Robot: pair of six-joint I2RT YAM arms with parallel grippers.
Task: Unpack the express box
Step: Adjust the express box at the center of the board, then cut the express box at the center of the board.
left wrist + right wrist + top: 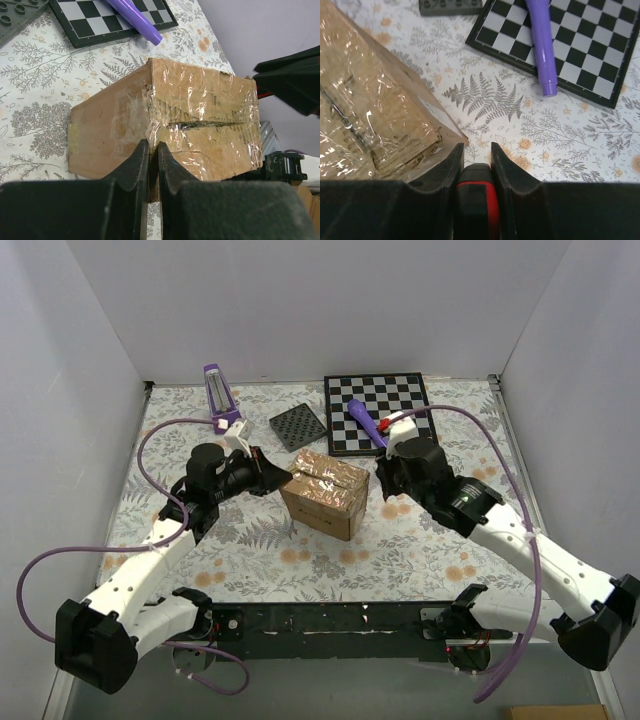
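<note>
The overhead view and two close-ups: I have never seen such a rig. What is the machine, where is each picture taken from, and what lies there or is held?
The machine is two robot arms bolted at the near edge of a flower-patterned table, each with a two-finger gripper. The wide picture comes from a fixed camera above and behind them. The close-ups come from a camera on each wrist. On the table stands the express box, taped brown cardboard. Behind it lie a chessboard with a purple pen-like stick on it and a grey studded plate. The left gripper is shut at the box's taped edge; whether it pinches tape I cannot tell. The right gripper holds a red and black tool.
</note>
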